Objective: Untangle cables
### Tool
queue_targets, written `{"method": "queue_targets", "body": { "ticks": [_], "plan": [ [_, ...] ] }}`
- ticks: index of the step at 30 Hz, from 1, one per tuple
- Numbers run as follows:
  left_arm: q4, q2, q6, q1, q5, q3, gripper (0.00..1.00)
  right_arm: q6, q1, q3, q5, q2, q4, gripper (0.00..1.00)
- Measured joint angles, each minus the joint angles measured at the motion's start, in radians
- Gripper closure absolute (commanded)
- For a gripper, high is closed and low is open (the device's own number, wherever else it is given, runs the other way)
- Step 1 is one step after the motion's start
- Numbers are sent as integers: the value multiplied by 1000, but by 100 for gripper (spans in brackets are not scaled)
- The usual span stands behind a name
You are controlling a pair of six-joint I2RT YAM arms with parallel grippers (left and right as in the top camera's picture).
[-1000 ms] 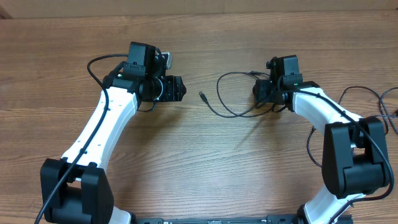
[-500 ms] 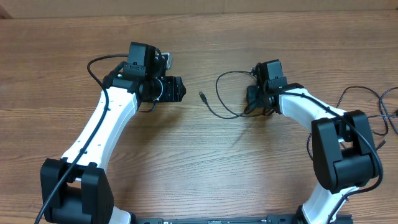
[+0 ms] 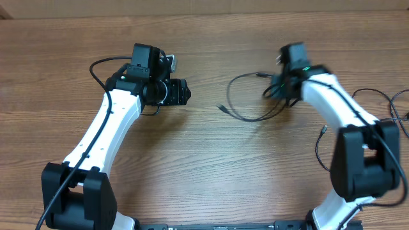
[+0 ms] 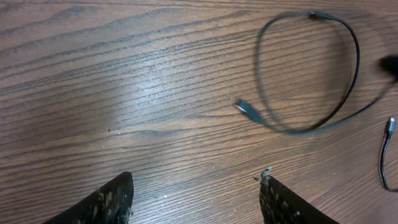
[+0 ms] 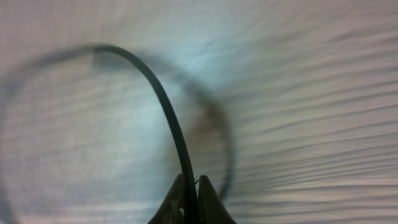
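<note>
A thin black cable [image 3: 252, 119] lies in a loose loop on the wooden table, right of centre, its small plug [image 3: 220, 107] pointing left. My right gripper [image 3: 281, 89] is shut on this cable at the loop's right side. In the right wrist view the cable [image 5: 165, 99] arcs up from between the closed fingertips of the right gripper [image 5: 193, 182]. My left gripper [image 3: 182, 92] stands open and empty, left of the loop. The left wrist view has the loop [image 4: 357, 56] and its plug [image 4: 245, 107] ahead of the open left gripper [image 4: 196, 180].
A second thin cable end [image 4: 388, 124] lies right of the loop, and it also runs beside the right arm [image 3: 319, 150]. More thin black wires [image 3: 383, 96] trail at the table's right edge. The right arm is motion-blurred.
My right gripper has closed on the cable and swung to the right and away, dragging the loop and its plug rightward. The left arm has stayed put.
</note>
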Motion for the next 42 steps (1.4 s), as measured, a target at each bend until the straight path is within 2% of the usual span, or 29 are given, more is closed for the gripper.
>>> {"method": "queue_targets", "body": {
  "ticks": [7, 16, 21, 23, 25, 27, 31, 33, 38, 42],
  "plan": [
    [0, 0, 0, 0, 0, 0, 36, 35, -131, 58, -30, -60, -23, 96],
    [0, 0, 0, 0, 0, 0, 36, 40, -136, 26, -101, 0, 10, 93],
    [0, 0, 0, 0, 0, 0, 36, 42, -136, 14, -121, 64, 18, 82],
    [0, 0, 0, 0, 0, 0, 36, 44, -136, 13, -132, 88, 23, 74],
    [0, 0, 0, 0, 0, 0, 36, 49, -136, 10, -153, 113, 29, 71],
    [0, 0, 0, 0, 0, 0, 36, 48, -137, 9, -169, 137, 32, 63],
    [0, 0, 0, 0, 0, 0, 37, 50, -136, 8, -183, 171, 52, 61],
    [-1, 0, 0, 0, 0, 0, 36, 51, -136, 8, -190, 173, 56, 63],
    [-1, 0, 0, 0, 0, 0, 36, 53, -137, 8, -191, 176, 54, 96],
    [-1, 0, 0, 0, 0, 0, 37, 53, -137, 8, -191, 178, 36, 96]
  ]
}}
